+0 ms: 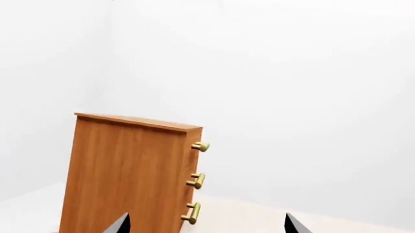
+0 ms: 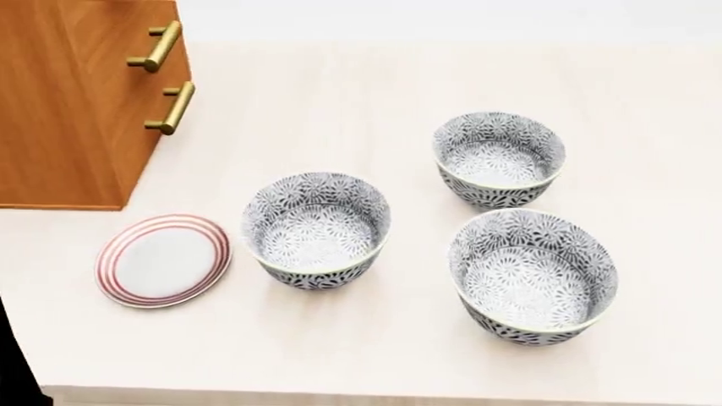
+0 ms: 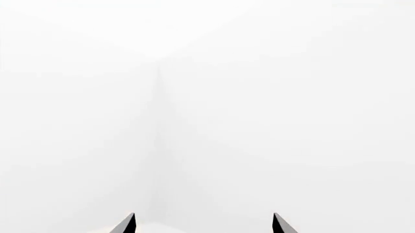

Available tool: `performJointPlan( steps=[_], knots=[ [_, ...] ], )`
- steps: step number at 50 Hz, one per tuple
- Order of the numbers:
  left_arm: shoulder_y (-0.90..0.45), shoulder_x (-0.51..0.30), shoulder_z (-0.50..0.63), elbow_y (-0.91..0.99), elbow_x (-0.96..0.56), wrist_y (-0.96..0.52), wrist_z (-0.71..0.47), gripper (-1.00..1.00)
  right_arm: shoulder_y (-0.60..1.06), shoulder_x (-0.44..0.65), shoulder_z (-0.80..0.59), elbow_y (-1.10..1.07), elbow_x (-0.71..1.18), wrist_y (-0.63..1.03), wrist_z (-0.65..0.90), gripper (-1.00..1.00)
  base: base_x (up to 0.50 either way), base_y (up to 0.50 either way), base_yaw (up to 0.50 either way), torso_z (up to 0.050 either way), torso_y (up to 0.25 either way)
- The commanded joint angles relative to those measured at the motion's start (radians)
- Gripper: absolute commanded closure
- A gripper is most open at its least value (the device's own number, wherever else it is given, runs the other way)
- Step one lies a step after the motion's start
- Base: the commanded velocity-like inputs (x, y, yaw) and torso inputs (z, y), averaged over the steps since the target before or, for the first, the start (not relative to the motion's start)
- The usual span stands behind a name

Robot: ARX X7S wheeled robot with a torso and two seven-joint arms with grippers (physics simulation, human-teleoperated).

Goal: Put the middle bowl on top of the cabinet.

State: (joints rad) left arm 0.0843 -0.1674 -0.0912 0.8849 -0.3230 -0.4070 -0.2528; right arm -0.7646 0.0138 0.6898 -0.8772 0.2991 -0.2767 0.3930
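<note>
Three look-alike patterned bowls stand in a triangle on the pale table in the head view: one at the left (image 2: 316,230), one farther back (image 2: 499,159), one nearest at the right (image 2: 533,275). Counted left to right, the far one is the middle bowl. The orange-brown cabinet (image 2: 68,101) stands at the back left; the left wrist view shows it (image 1: 123,170) upright with its flat top bare. My left gripper (image 1: 207,225) is open, facing the cabinet from a distance. My right gripper (image 3: 204,224) is open, facing blank white wall. Neither gripper shows in the head view.
A small white plate with red rings (image 2: 164,260) lies flat between the cabinet's front corner and the left bowl. Brass bar handles (image 2: 172,107) stick out of the cabinet front toward the bowls. The table's near edge (image 2: 361,393) runs along the bottom.
</note>
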Motion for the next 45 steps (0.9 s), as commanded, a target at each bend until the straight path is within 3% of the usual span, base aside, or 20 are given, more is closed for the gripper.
performJointPlan(
  steps=[1, 7, 30, 45],
  knots=[
    [0.0, -0.019, -0.037, 0.09, -0.07, -0.075, -0.039, -1.0, -0.02, -0.013, 0.056, -0.008, 0.035, -0.01, -0.02, -1.0, 0.0, 0.5, 0.0, 0.0, 0.0],
    [-0.021, -0.028, -0.047, 0.065, -0.089, -0.082, -0.043, -1.0, -0.02, -0.013, 0.052, -0.013, 0.029, -0.007, -0.002, -1.0, 0.0, 0.5, 0.0, 0.0, 0.0],
    [-0.04, -0.048, -0.042, 0.038, -0.114, -0.09, -0.066, -1.0, -0.02, -0.013, 0.062, -0.043, -0.017, 0.046, 0.053, -1.0, 0.0, 0.04, 0.0, 0.0, 0.0],
    [-0.04, -0.062, -0.051, 0.038, -0.137, -0.085, -0.074, -1.0, -0.02, -0.013, 0.064, -0.026, 0.001, -0.029, 0.04, -1.0, 0.01, 0.07, 0.0, 0.0, 0.0]
  ],
)
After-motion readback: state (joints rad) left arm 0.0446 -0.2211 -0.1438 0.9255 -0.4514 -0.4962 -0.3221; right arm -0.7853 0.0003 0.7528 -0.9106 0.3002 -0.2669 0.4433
